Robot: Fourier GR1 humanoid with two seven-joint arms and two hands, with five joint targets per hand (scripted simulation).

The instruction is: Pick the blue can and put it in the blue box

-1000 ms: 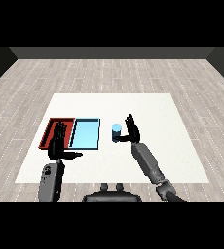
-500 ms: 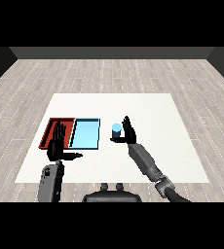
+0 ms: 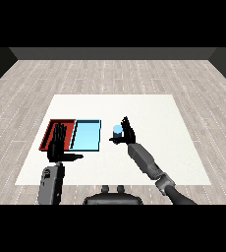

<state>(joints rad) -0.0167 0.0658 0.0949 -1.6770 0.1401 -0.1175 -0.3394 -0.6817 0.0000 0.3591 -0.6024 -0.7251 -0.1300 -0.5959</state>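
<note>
Head view: my right hand [image 3: 127, 133] is closing around the blue can [image 3: 117, 130], which stands on the desk [image 3: 149, 113] just right of the blue box [image 3: 87, 135]. I'd want the fingers wrapped fully before lifting. My left hand [image 3: 57, 145] hangs open over the red box [image 3: 51, 129].

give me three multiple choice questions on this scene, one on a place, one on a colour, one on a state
1. Where is the small light blue cylindrical can?
A. in the red tray
B. right of the light blue tray, at the right hand
C. under the left hand

2. Which tray lies nearer the can?
A. the red shallow tray
B. the light blue shallow tray
C. a green tray

3. How is the left hand?
A. curled round the can
B. fingers straight, holding nothing
C. out of view

Answers: B, the can stands beside the right hand; B, the blue tray is on the can's side; B, its fingers are straight over the red tray's near edge.
</note>
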